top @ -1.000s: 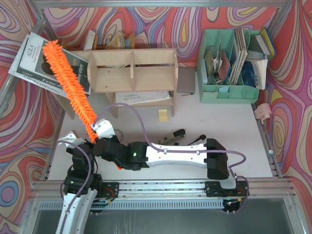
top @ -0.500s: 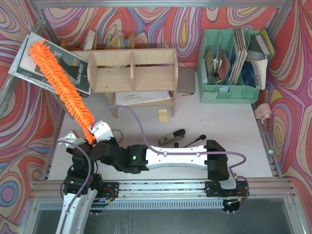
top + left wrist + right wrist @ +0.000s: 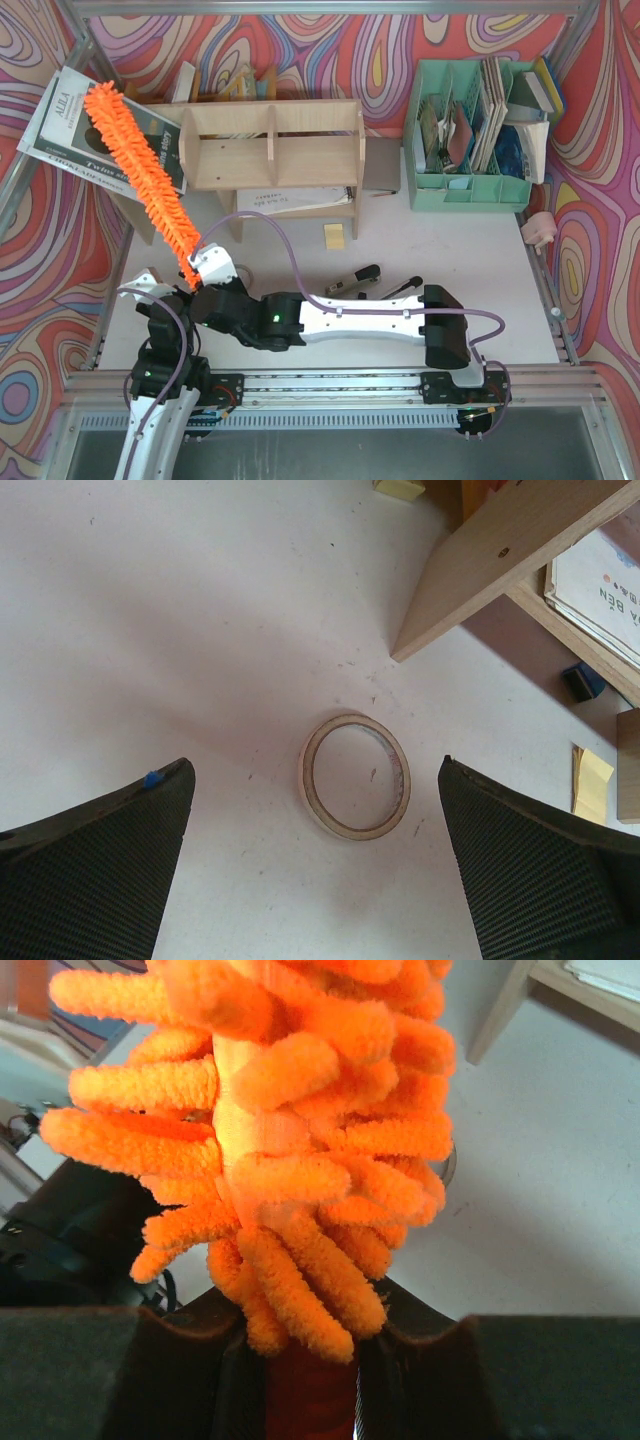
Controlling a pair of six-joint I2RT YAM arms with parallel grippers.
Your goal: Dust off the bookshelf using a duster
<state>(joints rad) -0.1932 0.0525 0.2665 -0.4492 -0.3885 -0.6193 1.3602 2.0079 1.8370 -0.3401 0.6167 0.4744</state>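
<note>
Dusting looks to be the step in hand: right gripper [image 3: 197, 283] clenched around the duster [image 3: 140, 165] at its handle, fluffy head slanting up and left from it over magazines [image 3: 60, 130], just beside the left panel of the bookshelf [image 3: 270, 150]. Next move likely calls for swinging the head right onto the plywood. Left gripper [image 3: 320, 870] gapes, empty, above a tape ring [image 3: 355, 777] on the table [image 3: 150, 600].

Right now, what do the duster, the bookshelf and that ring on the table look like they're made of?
The duster: fluffy orange fingers, soft and matte, likely microfibre, on a smooth handle that is probably plastic. The bookshelf: pale, unpainted boards with a matte face and bare edges, probably plywood. The ring: looks like a thin roll of tape, cream and slightly glossy; its exact material is unclear.
</note>
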